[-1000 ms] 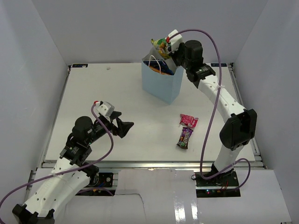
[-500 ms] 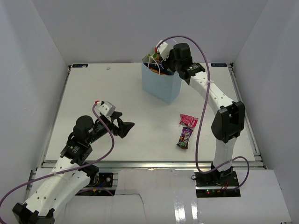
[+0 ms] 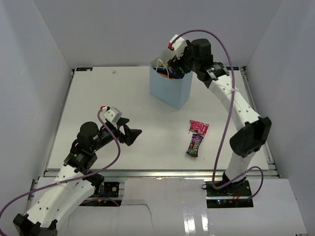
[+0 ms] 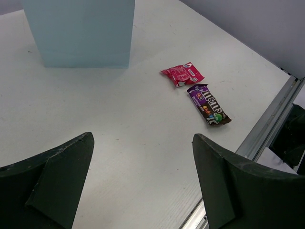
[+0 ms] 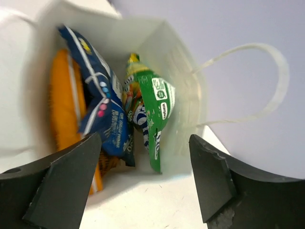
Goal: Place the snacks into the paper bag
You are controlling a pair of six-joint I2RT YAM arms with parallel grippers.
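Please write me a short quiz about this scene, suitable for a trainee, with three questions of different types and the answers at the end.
1. How many snacks lie on the table outside the paper bag?
2. True or false: the right gripper over the bag is shut on a packet.
3. In the right wrist view, which packet sits between the orange chip bag and the green packet? A. blue chip bag B. yellow box C. red can
Key: 1. Two: the small pink packet and the dark brown candy pack. 2. False: it is open and empty. 3. A.
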